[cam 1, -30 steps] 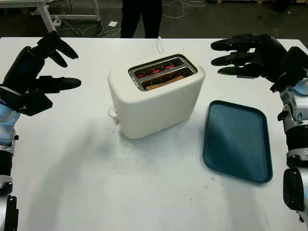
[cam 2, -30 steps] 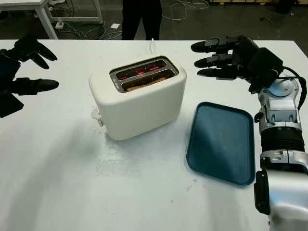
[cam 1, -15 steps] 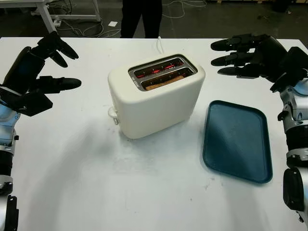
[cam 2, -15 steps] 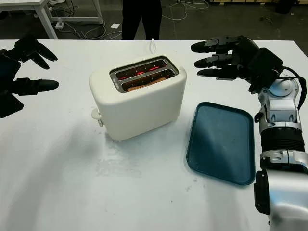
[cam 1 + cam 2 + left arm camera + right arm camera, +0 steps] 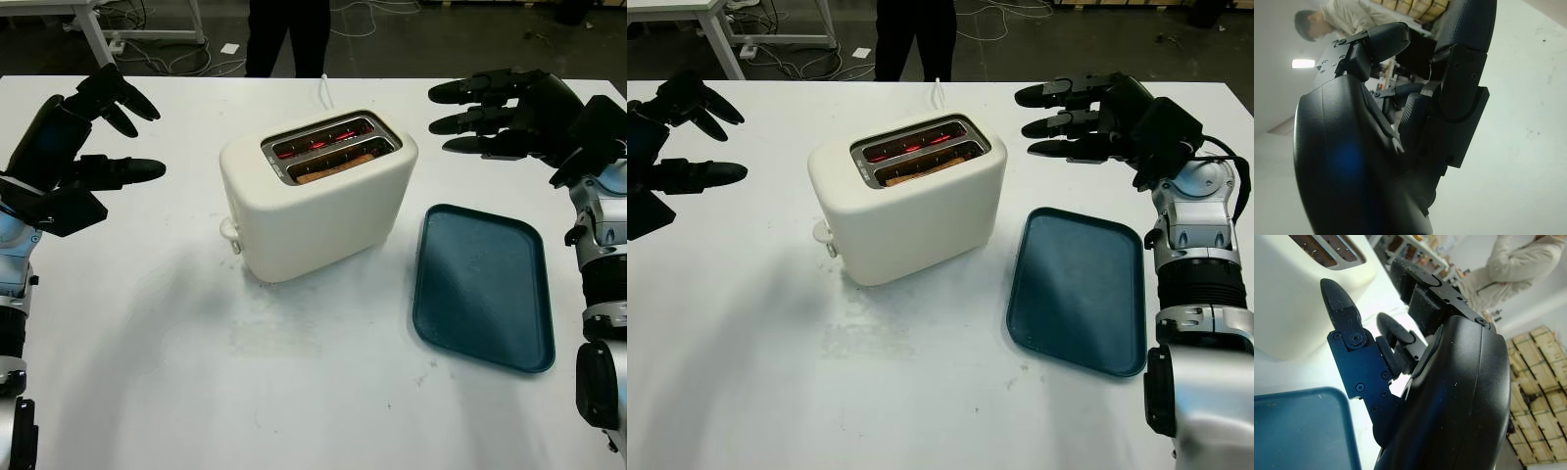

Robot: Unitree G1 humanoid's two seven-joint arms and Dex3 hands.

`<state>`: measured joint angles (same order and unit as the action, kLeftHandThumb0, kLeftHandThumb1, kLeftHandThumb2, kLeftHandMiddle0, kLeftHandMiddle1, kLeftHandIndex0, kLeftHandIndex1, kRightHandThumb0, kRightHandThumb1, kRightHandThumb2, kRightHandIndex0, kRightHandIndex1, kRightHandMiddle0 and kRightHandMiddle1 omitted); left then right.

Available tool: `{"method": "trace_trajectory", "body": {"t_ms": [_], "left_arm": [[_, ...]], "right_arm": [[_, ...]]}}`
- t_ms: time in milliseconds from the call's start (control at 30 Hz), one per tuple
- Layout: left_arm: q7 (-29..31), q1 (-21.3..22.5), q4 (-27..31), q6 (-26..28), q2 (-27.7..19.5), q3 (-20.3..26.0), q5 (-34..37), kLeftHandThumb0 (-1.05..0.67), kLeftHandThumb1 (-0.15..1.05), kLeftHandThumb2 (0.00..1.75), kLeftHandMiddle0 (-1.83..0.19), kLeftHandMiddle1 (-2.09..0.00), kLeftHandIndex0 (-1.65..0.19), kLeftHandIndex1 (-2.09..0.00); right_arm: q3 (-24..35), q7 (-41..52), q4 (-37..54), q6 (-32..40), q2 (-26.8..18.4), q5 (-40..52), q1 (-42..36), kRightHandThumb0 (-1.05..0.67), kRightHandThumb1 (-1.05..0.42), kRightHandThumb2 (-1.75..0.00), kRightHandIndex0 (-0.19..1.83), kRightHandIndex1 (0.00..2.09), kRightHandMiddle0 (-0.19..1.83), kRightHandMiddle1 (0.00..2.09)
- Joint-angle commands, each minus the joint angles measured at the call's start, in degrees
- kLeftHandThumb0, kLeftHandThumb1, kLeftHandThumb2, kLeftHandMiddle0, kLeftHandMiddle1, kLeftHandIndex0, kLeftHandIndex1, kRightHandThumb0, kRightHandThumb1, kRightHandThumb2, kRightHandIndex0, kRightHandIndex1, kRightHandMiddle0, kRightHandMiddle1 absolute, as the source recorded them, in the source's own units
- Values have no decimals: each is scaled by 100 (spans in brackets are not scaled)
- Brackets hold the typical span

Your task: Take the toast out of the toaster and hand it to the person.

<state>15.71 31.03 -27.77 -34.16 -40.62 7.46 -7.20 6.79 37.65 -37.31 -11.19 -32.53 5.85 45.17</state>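
While the toast (image 5: 331,172) sits low in the front slot of the toaster (image 5: 318,196), with just its brown top edge showing, you can see the back slot glowing red beside it. You'll find the cream toaster standing upright near the middle of the white table (image 5: 196,372), its round lever knob facing your left side and its white cord running off toward the far edge. Just to its right lies a dark teal tray (image 5: 480,286), flat on the table and apart from the toaster. Your right hand (image 5: 490,103) is open and holds nothing, raised above the table past the tray's far end, its fingers pointing toward the toaster. Your left hand (image 5: 83,137) is likewise open and holds nothing, raised over the table's left side, well apart from the toaster. Beyond the far edge of the table a person (image 5: 287,34) in dark trousers stands on the floor.
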Motion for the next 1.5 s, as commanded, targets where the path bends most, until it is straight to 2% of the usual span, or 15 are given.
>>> {"method": "trace_trajectory", "body": {"t_ms": [0,300,600,833,1467], "left_arm": [[-40,39,-53,-99,23,7,25,-96,92,16,-29,-160,-17,-148],[-30,34,43,-11,12,4,2,-94,92,14,-28,-161,-17,-150],[-23,67,-19,-39,-4,-12,-21,-95,92,15,-27,-162,-16,-150],[-46,72,-2,-64,-4,-18,-50,-95,92,16,-27,-162,-15,-150],[-14,45,-31,-41,23,4,31,-94,92,14,-28,-161,-16,-149]], "right_arm": [[35,-4,5,51,25,71,-9,-41,-70,0,83,21,84,0],[-8,-44,-15,-111,-13,-40,-7,-43,-71,0,83,23,84,0],[6,2,-47,-54,11,19,18,-40,-71,0,81,23,83,0],[-13,-45,71,111,-14,-13,-2,-45,-70,0,81,23,84,0],[29,31,25,84,20,83,-5,-39,-70,0,80,24,83,0]]}}
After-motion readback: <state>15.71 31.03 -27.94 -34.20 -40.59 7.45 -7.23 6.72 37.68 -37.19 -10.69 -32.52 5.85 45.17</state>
